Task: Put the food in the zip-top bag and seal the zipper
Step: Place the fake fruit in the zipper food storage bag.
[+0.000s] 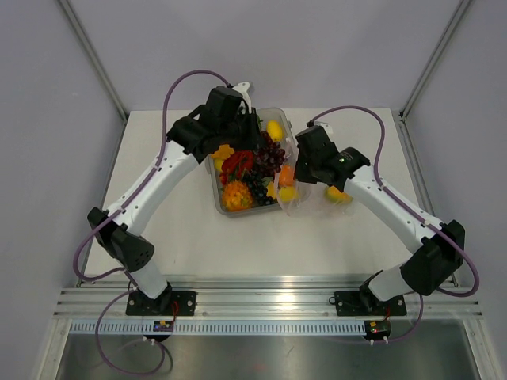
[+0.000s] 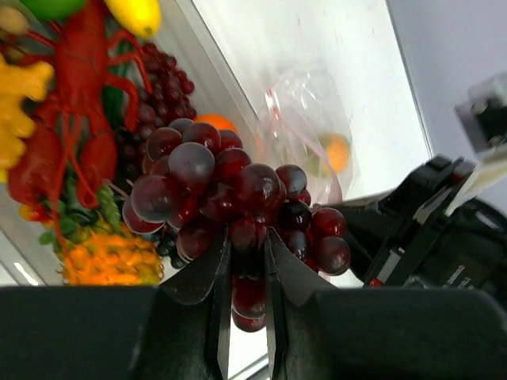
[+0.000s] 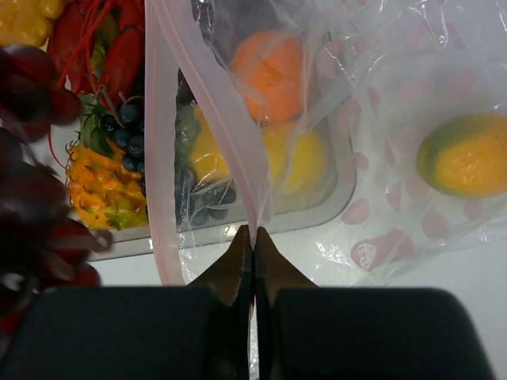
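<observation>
Left wrist: grapes [image 2: 207, 184] in left claw [image 2: 247, 244]

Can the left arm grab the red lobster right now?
Probably not yet. The left end effector is shut on the purple grapes, so it has no free grip, even though the lobster lies uncovered close beside them.

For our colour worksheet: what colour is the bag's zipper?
Pinkish-red; the zipper shows best in the right wrist view.

Purple grapes [image 2: 214, 178] in left claw [image 2: 247, 241] — mango [image 3: 467, 154] inside zip-top bag [image 3: 380, 95].
</observation>
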